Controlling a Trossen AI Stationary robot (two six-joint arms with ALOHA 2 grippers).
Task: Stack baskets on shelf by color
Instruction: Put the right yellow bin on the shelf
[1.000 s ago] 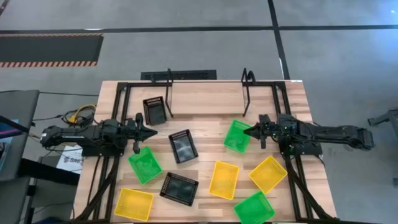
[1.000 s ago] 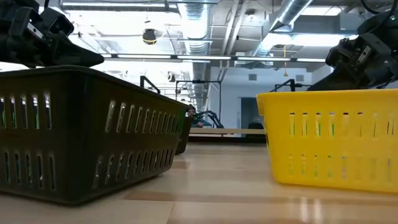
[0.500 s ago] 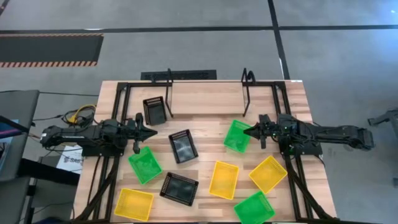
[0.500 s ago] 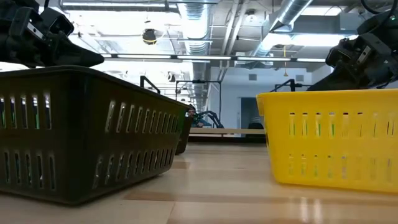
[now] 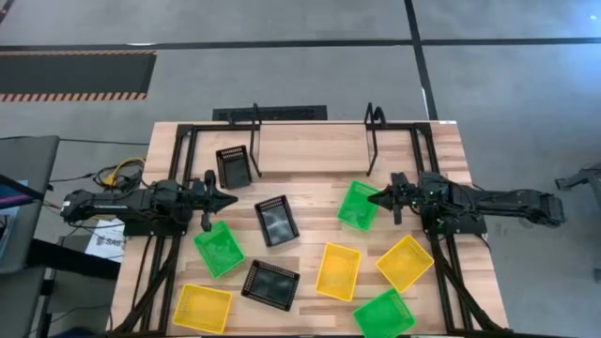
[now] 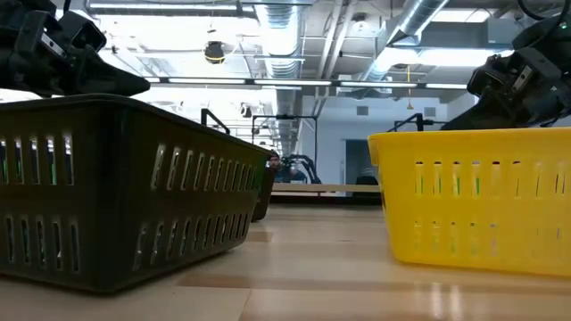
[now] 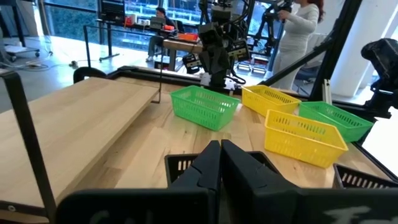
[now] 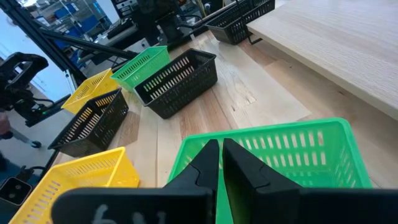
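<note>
Trouble, in my judgement, would come mostly from crowding: the nine small mesh-sided plastic baskets lie scattered at odd angles on the pale wooden bench (image 5: 310, 155), several close together, so a pincer reaching for one rim could nudge its neighbour or lift a basket crooked and catch it on the thin uprights of the low black metal-tube shelf (image 5: 315, 131) at the bench's far edge.

At the left, the left pincer (image 5: 228, 199) is fully closed and holds nothing; it hovers between a black basket (image 5: 233, 166) lying beside a shelf post and a green basket (image 5: 218, 249) nearer the front.

At the right, the right pincer (image 5: 378, 198) has its jaws nearly together with only a thin gap. It sits at the rim of another green basket (image 5: 358, 205); whether it grips that rim I cannot tell. No basket sits stacked on the shelf yet.
</note>
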